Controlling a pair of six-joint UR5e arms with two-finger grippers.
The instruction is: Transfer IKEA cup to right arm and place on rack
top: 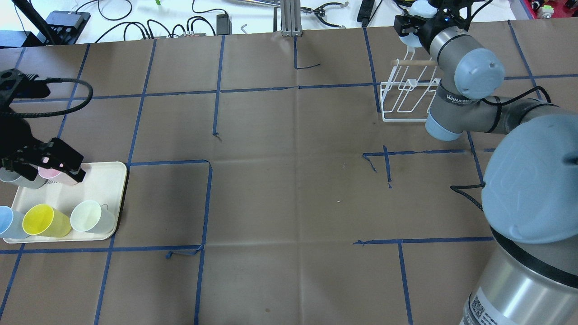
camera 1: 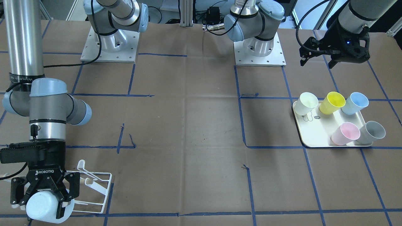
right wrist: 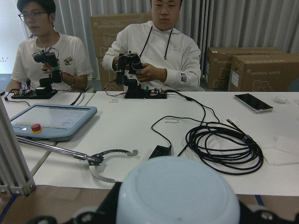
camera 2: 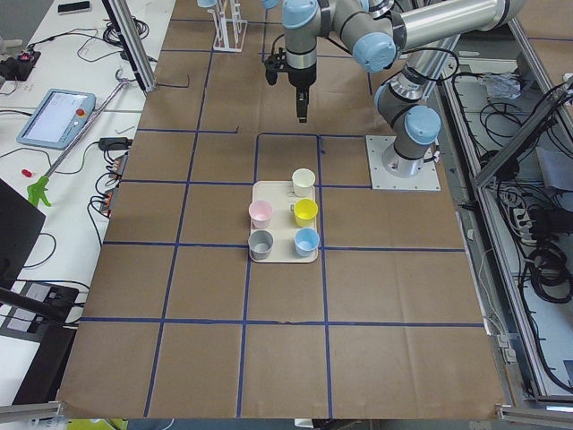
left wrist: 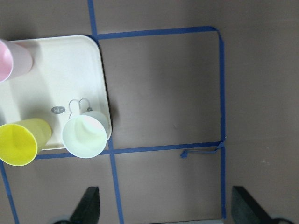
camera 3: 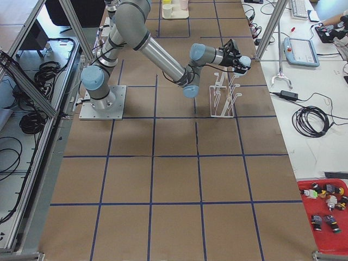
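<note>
Right gripper (camera 1: 47,196) clamped on cup (camera 1: 42,204), left gripper (camera 1: 317,63) spread wide, pointing down

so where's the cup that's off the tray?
Front-facing view, bottom left: the cup is held in the right end effector, base toward the camera, at the end of the rack farthest from the robot.

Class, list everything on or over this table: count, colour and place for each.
Table: one, brown paper, blue tape grid.
Tray: one, cream, on the robot's left.
Tray cups: five, white cup, yellow cup, blue cup, pink cup, grey cup, on the tray.
Held cup: one, pale blue-white, by the rack.
Rack: one, white wire, on the robot's right.
Left gripper: one, black, open, raised near the tray.
Right gripper: one, black, shut on the held cup.
</note>
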